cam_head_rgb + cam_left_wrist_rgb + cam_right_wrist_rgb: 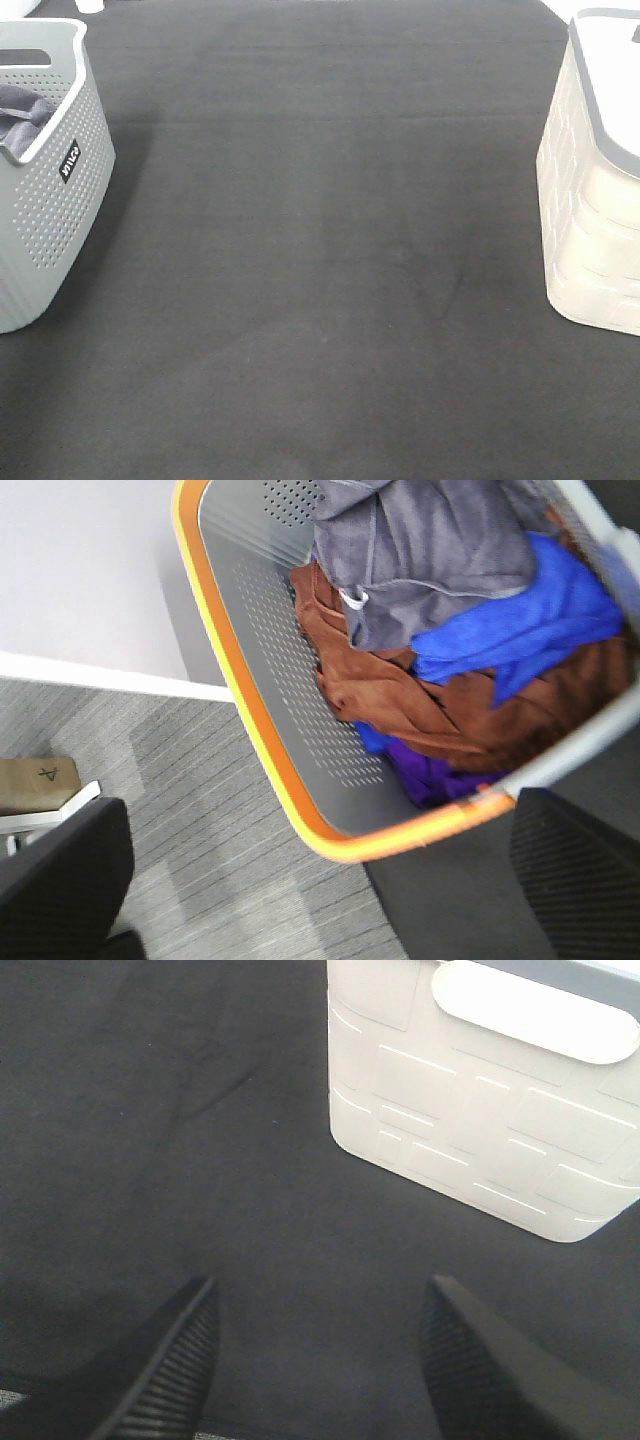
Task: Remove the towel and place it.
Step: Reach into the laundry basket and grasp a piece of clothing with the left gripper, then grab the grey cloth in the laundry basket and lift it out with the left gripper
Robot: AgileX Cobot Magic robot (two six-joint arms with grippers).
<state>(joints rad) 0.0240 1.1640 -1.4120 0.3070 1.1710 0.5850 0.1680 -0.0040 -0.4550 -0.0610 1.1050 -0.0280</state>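
The towel (430, 550) is a grey-lavender cloth with a small white tag (352, 598). It lies on top of the pile in the grey perforated basket (270, 650), which has an orange rim in the left wrist view. A fold of it shows in the exterior high view (20, 108), inside the basket (50, 200) at the left edge. My left gripper (320, 810) is open and empty, hovering over the basket's rim, apart from the towel. My right gripper (320, 1300) is open and empty over the black table cover, short of the white basket (480, 1110). Neither gripper shows in the exterior high view.
Under the towel lie a blue cloth (540, 620), a brown cloth (400, 700) and a purple cloth (430, 775). The white basket (595, 200) stands at the right edge of the black table cover (330, 250). Grey carpet floor (200, 820) lies beyond the table's left side.
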